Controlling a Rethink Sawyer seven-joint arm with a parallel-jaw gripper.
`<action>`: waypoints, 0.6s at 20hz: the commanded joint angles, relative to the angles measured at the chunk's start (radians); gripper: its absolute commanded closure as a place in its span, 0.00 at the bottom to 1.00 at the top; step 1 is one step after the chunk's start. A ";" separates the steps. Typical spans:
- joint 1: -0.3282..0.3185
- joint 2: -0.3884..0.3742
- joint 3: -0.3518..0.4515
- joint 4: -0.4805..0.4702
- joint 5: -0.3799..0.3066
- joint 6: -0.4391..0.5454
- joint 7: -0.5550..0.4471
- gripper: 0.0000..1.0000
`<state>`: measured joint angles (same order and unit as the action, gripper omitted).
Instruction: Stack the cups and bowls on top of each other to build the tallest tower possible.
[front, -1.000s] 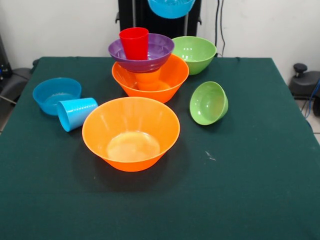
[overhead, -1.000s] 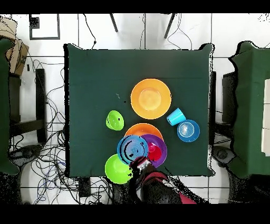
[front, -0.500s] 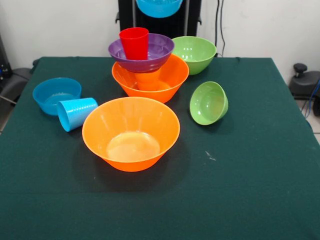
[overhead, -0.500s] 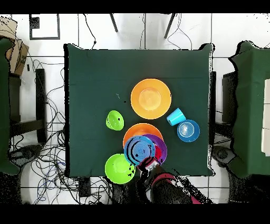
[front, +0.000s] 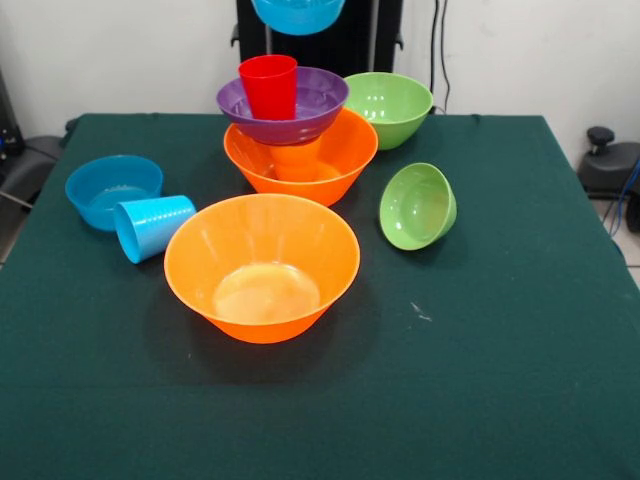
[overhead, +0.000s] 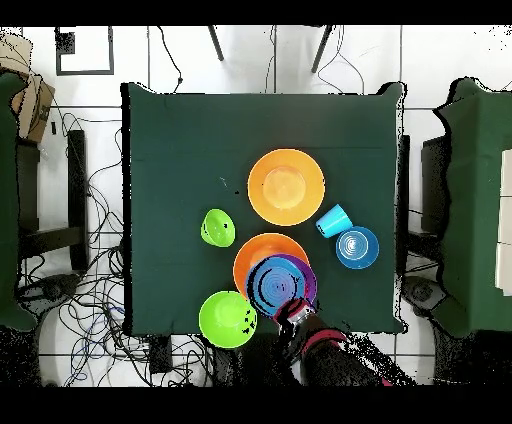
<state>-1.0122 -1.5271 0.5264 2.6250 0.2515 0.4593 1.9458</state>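
Observation:
The tower stands at the back of the table: a large orange bowl (front: 335, 165) holds an orange cup (front: 297, 156), which carries the purple bowl (front: 310, 108) with the red cup (front: 268, 87) upright in it. A small blue bowl (front: 297, 14) hangs in the air just above and a little right of the red cup. In the overhead view this blue bowl (overhead: 272, 284) covers most of the purple bowl (overhead: 306, 283), and my gripper (overhead: 291, 309) is shut on its rim nearest the robot's base. The red cup is hidden there.
A second large orange bowl (front: 262, 265) sits in the middle of the table. A light blue cup (front: 152, 226) lies on its side beside another small blue bowl (front: 113, 190). A small green bowl (front: 417, 206) is tipped on its side; a large green bowl (front: 388, 107) stands behind.
The held blue bowl has moved left in the front view, from beside the tower to nearly over the red cup. Nothing on the table has moved.

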 joint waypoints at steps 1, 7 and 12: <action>-0.010 0.033 0.100 0.014 0.043 -0.087 -0.366 1.00; -0.044 0.057 0.193 0.029 0.061 -0.175 -0.312 1.00; -0.077 0.064 0.276 0.023 0.027 -0.212 -0.226 1.00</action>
<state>-1.0783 -1.5175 0.6651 2.6294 0.2850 0.3355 1.9170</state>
